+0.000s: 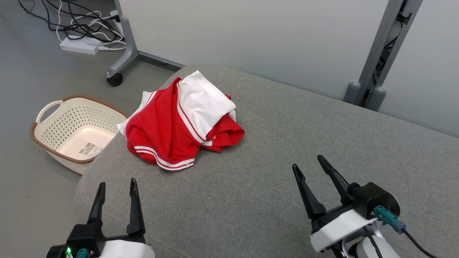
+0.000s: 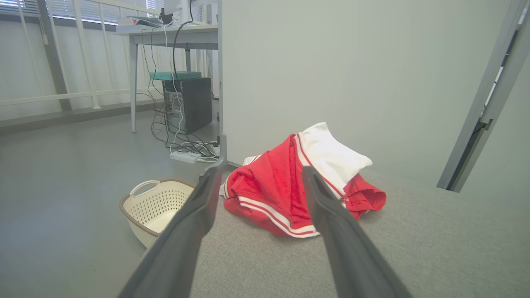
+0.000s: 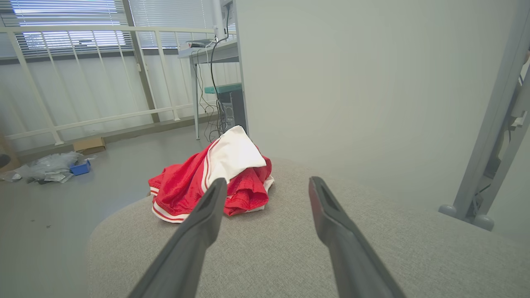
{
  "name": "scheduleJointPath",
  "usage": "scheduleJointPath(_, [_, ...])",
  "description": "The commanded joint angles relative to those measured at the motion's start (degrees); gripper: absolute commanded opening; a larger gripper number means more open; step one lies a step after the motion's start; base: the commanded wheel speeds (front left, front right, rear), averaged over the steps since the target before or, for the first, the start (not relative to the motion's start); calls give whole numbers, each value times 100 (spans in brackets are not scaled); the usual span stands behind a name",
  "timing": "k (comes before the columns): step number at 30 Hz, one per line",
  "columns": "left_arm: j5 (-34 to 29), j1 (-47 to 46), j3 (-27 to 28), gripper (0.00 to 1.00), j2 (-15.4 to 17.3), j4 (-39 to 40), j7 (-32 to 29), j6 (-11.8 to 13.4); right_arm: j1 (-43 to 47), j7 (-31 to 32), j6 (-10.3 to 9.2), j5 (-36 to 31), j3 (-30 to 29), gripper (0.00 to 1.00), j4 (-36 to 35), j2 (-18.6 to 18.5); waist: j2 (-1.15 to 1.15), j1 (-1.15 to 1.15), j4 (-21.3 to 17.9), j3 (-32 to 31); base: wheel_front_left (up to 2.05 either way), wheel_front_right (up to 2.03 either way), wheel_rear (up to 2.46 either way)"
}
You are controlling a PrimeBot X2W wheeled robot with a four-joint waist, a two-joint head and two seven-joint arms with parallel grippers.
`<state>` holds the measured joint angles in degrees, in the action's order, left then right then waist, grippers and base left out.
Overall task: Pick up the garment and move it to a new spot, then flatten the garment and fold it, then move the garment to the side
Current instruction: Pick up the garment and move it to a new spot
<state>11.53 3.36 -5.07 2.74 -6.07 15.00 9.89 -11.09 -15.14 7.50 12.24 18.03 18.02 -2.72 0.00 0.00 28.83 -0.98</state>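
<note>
The left gripper has its two dark fingers well apart and holds nothing. It hovers over the near left corner of the grey cushion, tips pointing to 12 o'clock in the head view. The right gripper also stands wide open and empty. It is over the near right part of the cushion, with its fingers leaning toward 11 o'clock.

The garment is a crumpled red piece with white stripes and a white panel folded over its top. It lies on the cushion's far left part, close to the edge. In the head view it is at about 1 o'clock from the left gripper and 10 o'clock from the right, well apart from both. In the left wrist view it shows between and beyond the fingertips.

At 9 o'clock from the garment, a cream basket with a brown rim sits on the floor, just beside the cushion. At 12 o'clock from the basket are a power strip and tangled cables, next to a grey wheeled leg.
</note>
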Motion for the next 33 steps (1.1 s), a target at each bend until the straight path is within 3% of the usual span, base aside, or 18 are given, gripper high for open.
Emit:
scheduleJointPath(1, [-30,-24,6,100,26,-9,19,-9,56,-10,-2,18,-38,100,0,-35,0,0,-8,-10,0,0,0])
scheduleJointPath(11, [198,-114,151,100,29,24,19,3,115,-11,-2,-70,-172,100,-75,-34,0,0,-7,-14,0,0,0])
scheduleJointPath(15, [150,-296,277,100,28,78,19,-119,166,-11,-2,-154,-224,100,-162,-34,0,0,20,26,0,0,0])
scheduleJointPath(19, [-172,-672,439,100,26,24,19,-395,305,-11,-2,-257,-360,100,-341,-34,0,0,63,116,0,0,0])
scheduleJointPath(22, [-36,-1129,548,100,23,-215,12,-679,330,-10,-2,-434,-487,100,-525,-62,0,0,89,374,0,0,0])
scheduleJointPath(27, [178,-2182,884,100,141,-1115,11,-1134,192,-10,-2,-618,-502,100,-751,-123,0,0,-152,813,0,0,0])
scheduleJointPath(33, [197,-3641,701,100,576,-2653,-449,-1480,40,-11,-2,-686,-346,100,-807,-274,0,0,-416,1188,0,0,0])
